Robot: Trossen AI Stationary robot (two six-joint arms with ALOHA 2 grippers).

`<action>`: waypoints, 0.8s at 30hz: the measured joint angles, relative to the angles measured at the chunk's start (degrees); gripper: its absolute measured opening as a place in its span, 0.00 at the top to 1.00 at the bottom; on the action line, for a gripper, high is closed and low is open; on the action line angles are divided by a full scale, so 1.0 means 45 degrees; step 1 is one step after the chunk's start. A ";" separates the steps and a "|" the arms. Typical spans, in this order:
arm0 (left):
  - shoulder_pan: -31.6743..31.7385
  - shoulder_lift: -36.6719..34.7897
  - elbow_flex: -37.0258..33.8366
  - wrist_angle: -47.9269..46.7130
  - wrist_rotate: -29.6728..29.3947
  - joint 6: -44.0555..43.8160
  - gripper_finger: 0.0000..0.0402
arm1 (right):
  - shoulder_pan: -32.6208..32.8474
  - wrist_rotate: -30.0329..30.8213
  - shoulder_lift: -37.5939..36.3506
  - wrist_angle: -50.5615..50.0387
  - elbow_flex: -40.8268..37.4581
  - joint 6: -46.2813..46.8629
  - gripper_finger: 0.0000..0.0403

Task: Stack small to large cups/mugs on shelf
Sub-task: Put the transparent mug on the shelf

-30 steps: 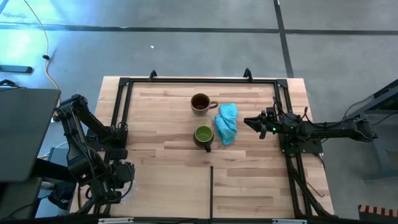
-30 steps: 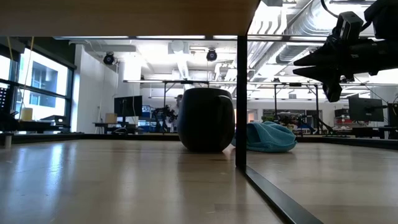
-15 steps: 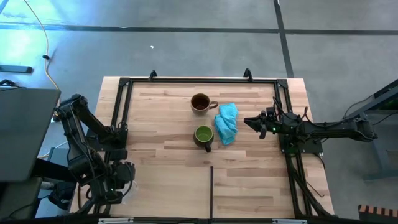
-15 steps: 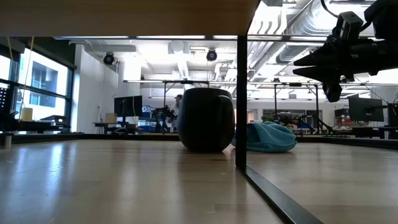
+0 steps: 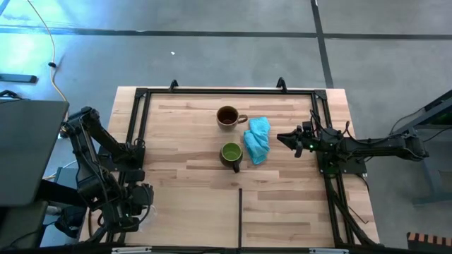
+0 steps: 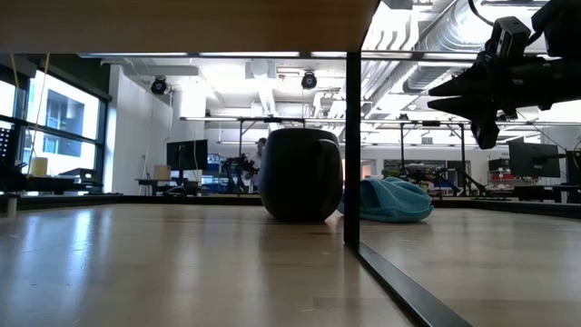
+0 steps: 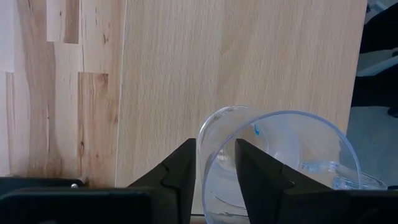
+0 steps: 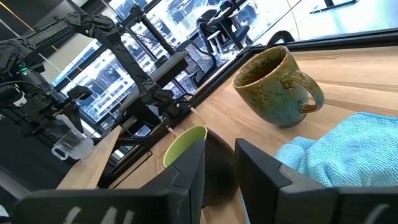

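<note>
Left claw open around the clear cup's wall; right claw above the table, fingers slightly apart.
High: right gripper [image 5: 284, 138] just beside cloth [image 5: 257, 140]; green mug [image 5: 231, 154] and brown mug [image 5: 227, 116] beyond it on table [image 5: 183, 176]. Left wrist: left gripper [image 7: 214, 163] fingers apart on either side of clear cup [image 7: 280, 162] rim.

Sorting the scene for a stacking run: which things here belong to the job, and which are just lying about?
Job: clear cup at the left gripper; green mug; brown mug; wooden shelf.
Lying about: light-blue cloth, beside the mugs.
</note>
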 joint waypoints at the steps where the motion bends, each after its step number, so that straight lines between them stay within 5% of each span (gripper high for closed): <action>1: -0.0001 -0.0002 0.0000 0.0000 0.0000 -0.0004 0.75 | 0.0000 -0.0004 -0.0003 0.0000 0.0000 0.0001 0.80; 24: 0.0015 -0.0007 0.0010 0.0483 -0.0734 0.0022 0.75 | 0.0000 -0.0059 -0.0003 0.0000 0.0000 -0.0018 0.80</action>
